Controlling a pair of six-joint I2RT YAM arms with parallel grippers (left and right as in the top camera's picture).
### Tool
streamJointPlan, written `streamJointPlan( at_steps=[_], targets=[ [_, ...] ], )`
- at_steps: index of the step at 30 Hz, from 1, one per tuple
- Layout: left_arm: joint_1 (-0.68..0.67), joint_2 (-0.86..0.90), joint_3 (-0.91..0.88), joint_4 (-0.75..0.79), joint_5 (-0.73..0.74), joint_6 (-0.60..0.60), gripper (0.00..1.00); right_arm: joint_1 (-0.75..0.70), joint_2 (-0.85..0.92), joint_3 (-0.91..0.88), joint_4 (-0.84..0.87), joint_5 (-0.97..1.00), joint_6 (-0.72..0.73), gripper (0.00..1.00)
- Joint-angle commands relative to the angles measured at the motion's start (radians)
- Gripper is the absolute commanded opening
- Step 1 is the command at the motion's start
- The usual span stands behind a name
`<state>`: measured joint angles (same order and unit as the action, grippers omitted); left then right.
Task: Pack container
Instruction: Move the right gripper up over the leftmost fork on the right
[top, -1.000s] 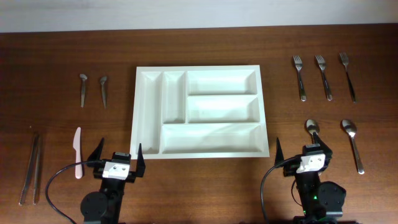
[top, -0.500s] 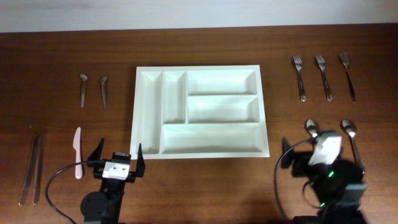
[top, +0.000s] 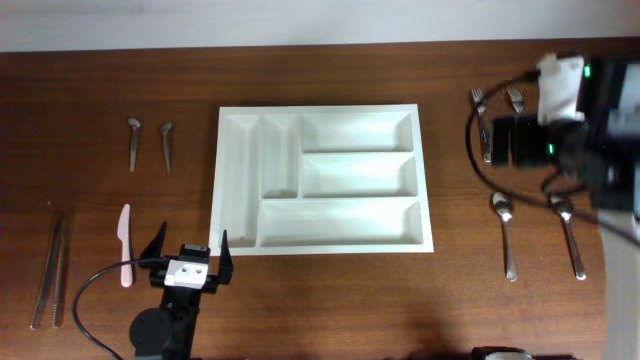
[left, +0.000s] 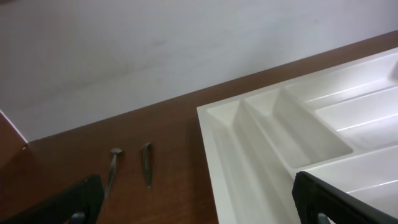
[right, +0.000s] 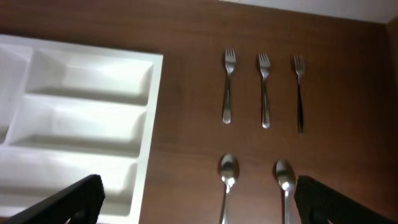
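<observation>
Right pincer: released, empty, above the forks by the far right corner.
Left pincer: released, at the near edge.
Container: centre of the tabletop, compartments bare.
Your move: descend squarely onto one fork handle, clear of its neighbours.

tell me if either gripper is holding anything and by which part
Nothing is held. The left gripper and the right gripper are both open with nothing between their fingers; the forks and spoons lie on the table.
</observation>
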<state>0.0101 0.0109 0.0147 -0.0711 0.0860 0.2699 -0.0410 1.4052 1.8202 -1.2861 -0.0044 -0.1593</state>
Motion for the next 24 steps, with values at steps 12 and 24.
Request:
streamJointPlan(
  at_steps=[12,24],
  targets=[
    [0.006,-0.006,-0.006,-0.003,-0.004,0.008,0.99,0.005,0.206,0.070,0.072,0.010,-0.028,0.99],
    [0.006,-0.006,-0.006,-0.003,-0.004,0.008,0.99,-0.077,0.583,0.071,0.275,0.036,-0.110,0.99]
  ],
)
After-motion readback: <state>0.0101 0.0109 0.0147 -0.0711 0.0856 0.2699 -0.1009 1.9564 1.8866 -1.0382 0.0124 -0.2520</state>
